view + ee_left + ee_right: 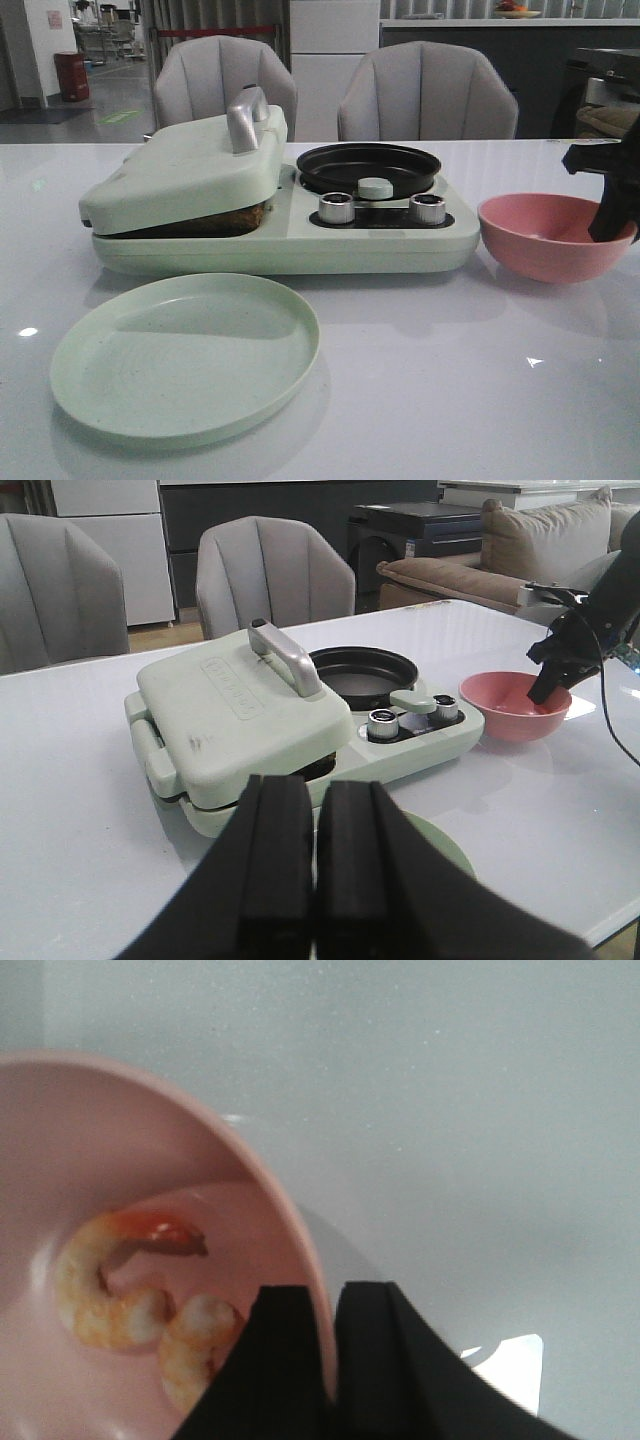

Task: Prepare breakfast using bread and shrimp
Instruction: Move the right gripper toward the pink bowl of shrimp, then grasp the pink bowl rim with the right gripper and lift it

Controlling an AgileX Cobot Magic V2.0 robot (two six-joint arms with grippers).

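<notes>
Two pale curled shrimp lie in the pink bowl (150, 1150), one (95, 1300) with an orange-red tail, the other (195, 1345) partly behind my finger. My right gripper (325, 1295) is shut on the bowl's rim, one finger inside and one outside. In the front view this gripper (612, 215) stands at the bowl's (545, 240) right side. A brown strip of bread (225, 220) shows in the gap under the sandwich maker's lowered lid (190, 165). My left gripper (315, 785) hangs nearly shut above the pale green plate (445, 845).
The sandwich maker (290, 245) carries a black round pan (368, 165), two metal knobs and a lid handle (247, 118). The green plate (185, 355) lies in front of it. Two grey chairs stand beyond the table's far edge.
</notes>
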